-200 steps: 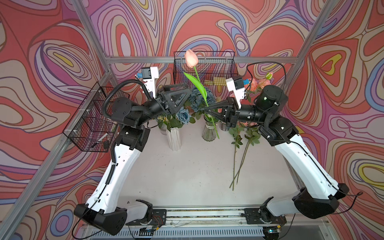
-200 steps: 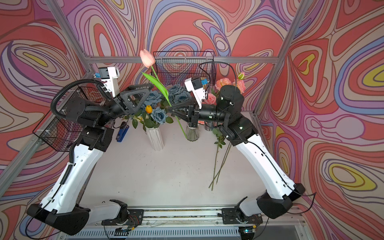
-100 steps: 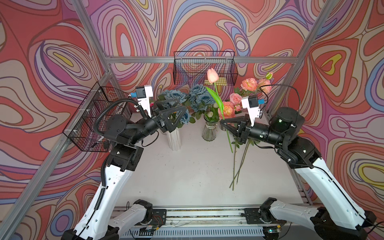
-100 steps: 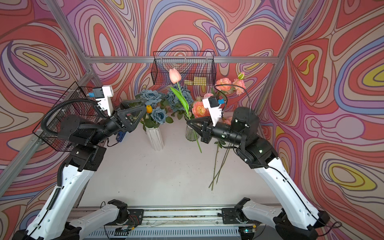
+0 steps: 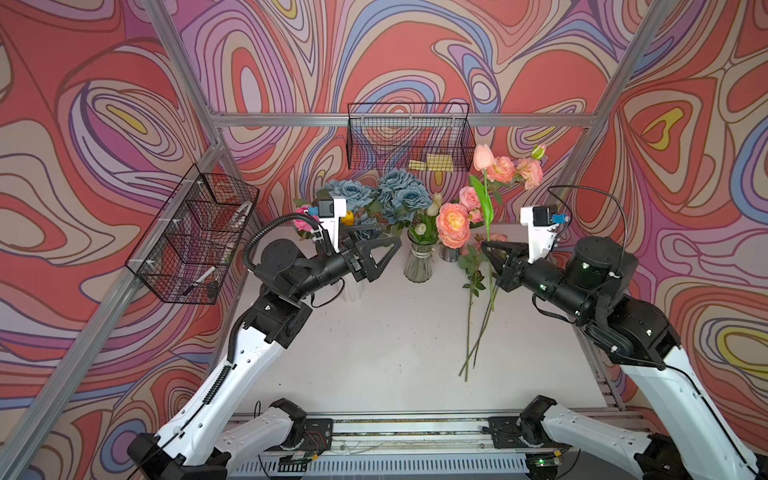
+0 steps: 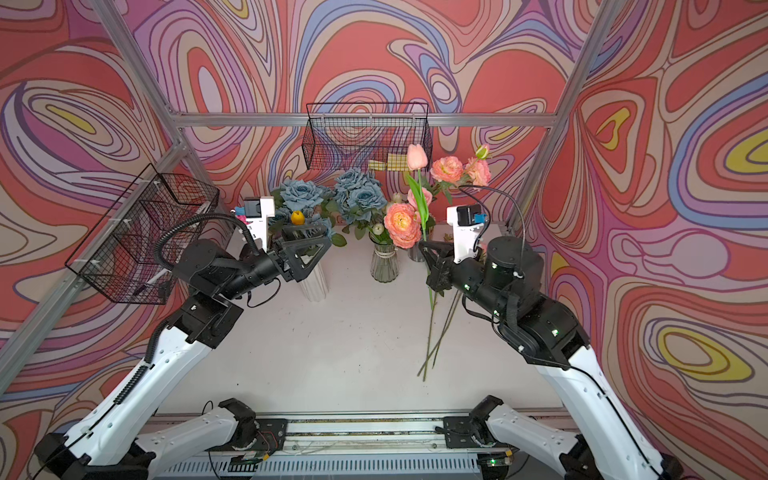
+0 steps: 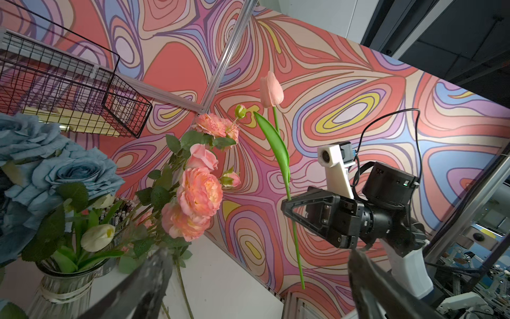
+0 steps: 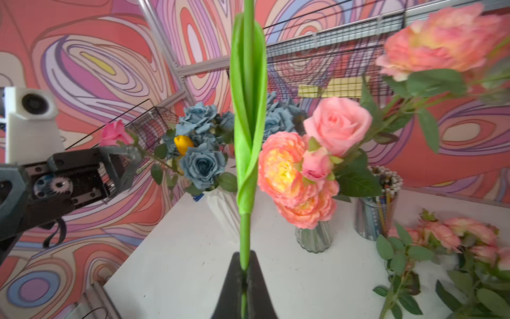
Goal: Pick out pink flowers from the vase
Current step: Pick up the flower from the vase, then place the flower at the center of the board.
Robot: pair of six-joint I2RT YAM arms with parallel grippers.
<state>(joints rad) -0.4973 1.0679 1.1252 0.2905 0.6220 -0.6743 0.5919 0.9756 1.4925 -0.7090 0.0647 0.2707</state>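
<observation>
My left gripper: jaws wide apart, empty, near white vase. Centre: glass vase holds peach-pink blooms. My right gripper: clamped on pink tulip stem, upright, outside vase; clamp plain in right wrist view. On table: loose pink flowers, perhaps three stems.

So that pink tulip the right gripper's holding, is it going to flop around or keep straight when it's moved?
Probably fairly stiff: the pink tulip stands nearly straight above the right gripper, its head unsupported. Likely light, since a pinch on the stem alone holds it up. It might swivel in the grip, the stem being thin and smooth-looking.
</observation>
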